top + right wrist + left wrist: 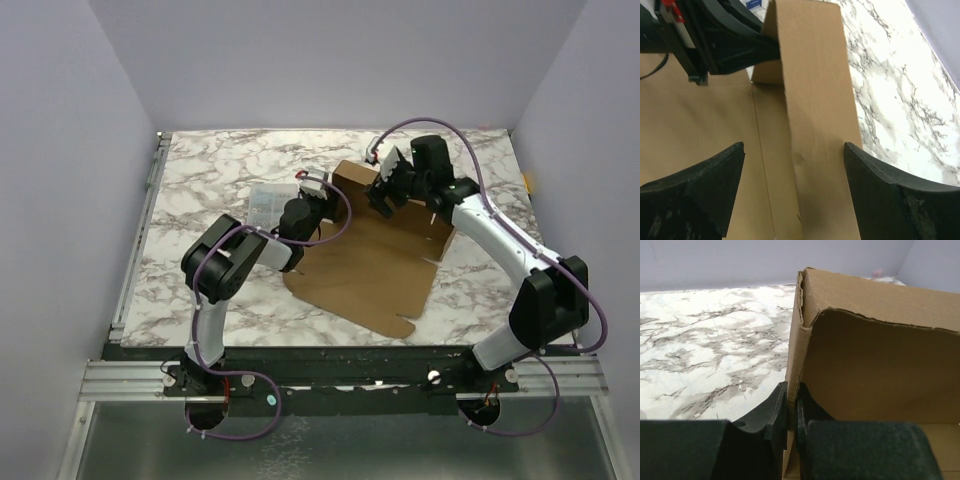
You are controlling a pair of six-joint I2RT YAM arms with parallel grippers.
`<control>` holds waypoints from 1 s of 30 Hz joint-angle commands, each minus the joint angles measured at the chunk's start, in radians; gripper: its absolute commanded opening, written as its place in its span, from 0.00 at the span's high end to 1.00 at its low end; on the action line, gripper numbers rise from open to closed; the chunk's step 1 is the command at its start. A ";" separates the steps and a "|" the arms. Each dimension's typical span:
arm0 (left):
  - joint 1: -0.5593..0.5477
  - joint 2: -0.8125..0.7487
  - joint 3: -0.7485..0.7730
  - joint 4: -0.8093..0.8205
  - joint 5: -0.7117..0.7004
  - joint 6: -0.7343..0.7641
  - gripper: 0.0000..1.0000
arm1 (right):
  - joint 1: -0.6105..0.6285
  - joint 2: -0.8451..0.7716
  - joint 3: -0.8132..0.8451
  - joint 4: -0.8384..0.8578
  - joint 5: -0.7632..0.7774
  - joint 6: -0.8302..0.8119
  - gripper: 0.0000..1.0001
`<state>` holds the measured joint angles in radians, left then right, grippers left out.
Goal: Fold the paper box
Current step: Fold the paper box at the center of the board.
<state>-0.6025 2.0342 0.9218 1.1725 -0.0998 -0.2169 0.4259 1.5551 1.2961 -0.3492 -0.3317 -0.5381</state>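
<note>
**L. arm:** left gripper is closed to a narrow slit, pinching the upright corner edge of the paper box. Card is sandwiched between both pads, low on the raised panel.

**R. arm:** right gripper stands wide apart and holds nothing. Its fingers straddle the raised far wall w/o touching it; the wall runs between them, nearer the right-hand finger in the wrist view.

**Step in hand (judgement):** early stage. The far wall and its left end tab are being stood up from the flat sheet. L. pins the corner; R. is free to take a new hold. Remaining flaps lie unfolded.

**Next move (judgement):** R. should close on the wall or go to the right-hand end tab and turn it in along its crease. L. grip must not slacken, or the wall may drop back.

**Location:** box sits mid-table, right of centre. Most of the sheet is flat on the marble table, with the far edge raised at both grippers. A clear plastic case lies near the sheet's left side, by the L. wrist.
</note>
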 commanded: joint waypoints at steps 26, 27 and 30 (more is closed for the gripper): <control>-0.046 -0.146 0.056 -0.367 -0.174 0.018 1.00 | -0.130 -0.090 -0.161 0.078 -0.102 -0.415 0.01; -0.046 -0.145 0.064 -0.383 -0.177 0.012 1.00 | -0.131 -0.088 -0.168 0.097 -0.098 -0.437 0.02; -0.046 -0.144 0.083 -0.425 -0.188 -0.011 1.00 | -0.130 -0.087 -0.203 0.159 -0.078 -0.484 0.07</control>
<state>-0.6430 1.9053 0.9657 0.8303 -0.2432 -0.1947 0.2935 1.4574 1.1374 -0.3111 -0.4644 -0.9184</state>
